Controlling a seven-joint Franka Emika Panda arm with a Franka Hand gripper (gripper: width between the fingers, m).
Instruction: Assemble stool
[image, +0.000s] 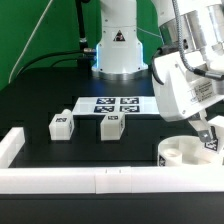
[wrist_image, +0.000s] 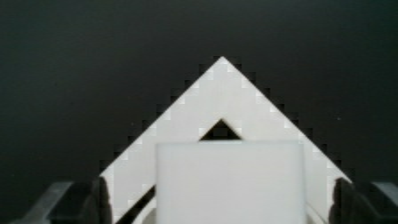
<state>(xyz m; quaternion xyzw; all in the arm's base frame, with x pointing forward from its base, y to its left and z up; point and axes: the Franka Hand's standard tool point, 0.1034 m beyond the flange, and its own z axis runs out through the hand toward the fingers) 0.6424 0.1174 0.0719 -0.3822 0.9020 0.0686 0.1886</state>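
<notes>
The stool's round white seat disc (image: 188, 158) is lying flat on the black worktop (image: 40, 100), just behind the long white rail (image: 100, 180) that is bordering the near edge. A blocky white standing leg (image: 209, 146) with a small black-and-white tag is rising upright from the seat disc, toward the exterior view's right of its middle. It appears to be sitting in a socket, though the joint itself is hidden. The end effector (image: 207, 136) is hanging directly over it. In the wrist view the end effector (wrist_image: 214, 208) is showing its dark fingers (wrist_image: 71, 203) set wide on either side of the standing leg (wrist_image: 228, 180), seen there as a plain white block. A gap is showing on each side, so it is open and gripping nothing. Beyond the block a white pointed shape (wrist_image: 219, 95) with a small triangular hole is filling the view; what it is cannot be told. Two more legs are lying loose well apart from the seat disc, toward the exterior view's left of it: the nearer loose leg (image: 111, 125) and the farther loose leg (image: 62, 124). The marker board (image: 115, 103) is lying beyond them, farther back from the seat disc. By this layout, one of three legs is looking placed, possibly needing tightening, and two are waiting to be fetched and fitted.
</notes>
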